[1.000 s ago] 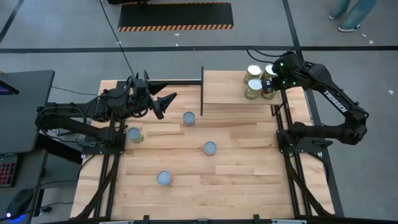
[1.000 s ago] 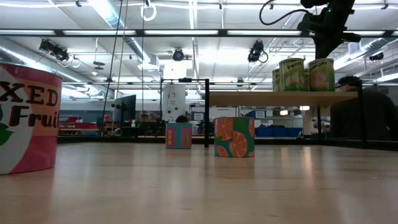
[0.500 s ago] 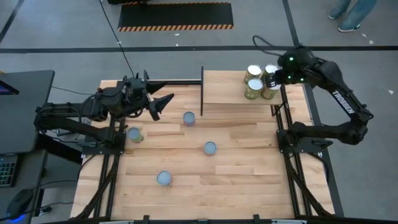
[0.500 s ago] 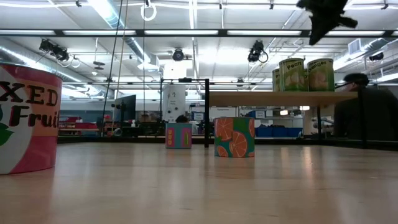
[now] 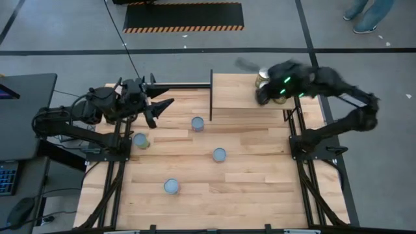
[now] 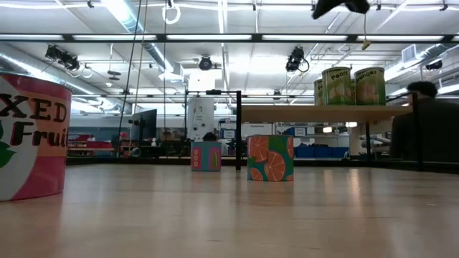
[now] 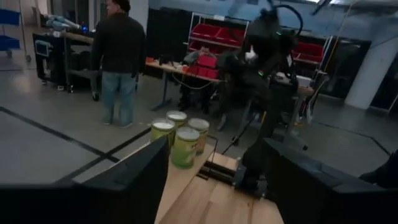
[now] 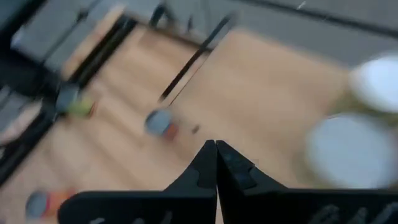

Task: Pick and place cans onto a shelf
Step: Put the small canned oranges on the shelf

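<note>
High view: your right gripper (image 5: 261,95) has its fingers pressed together, holding nothing, above the shelf (image 5: 240,91) beside the stacked cans (image 5: 264,75) at its far right. Your left gripper (image 5: 160,107), fingers apart and empty, hangs over the table's far left; four loose cans (image 5: 197,123) sit mid-table.

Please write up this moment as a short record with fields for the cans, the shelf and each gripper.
cans on shelf: a cluster at the shelf's far right corner, partly hidden from above by the right arm
cans on table: four, at and
shelf: light-wood platform with a dark upright panel at its left edge
left gripper: open, empty, above the table's far left
right gripper: shut, empty, above the shelf
</note>
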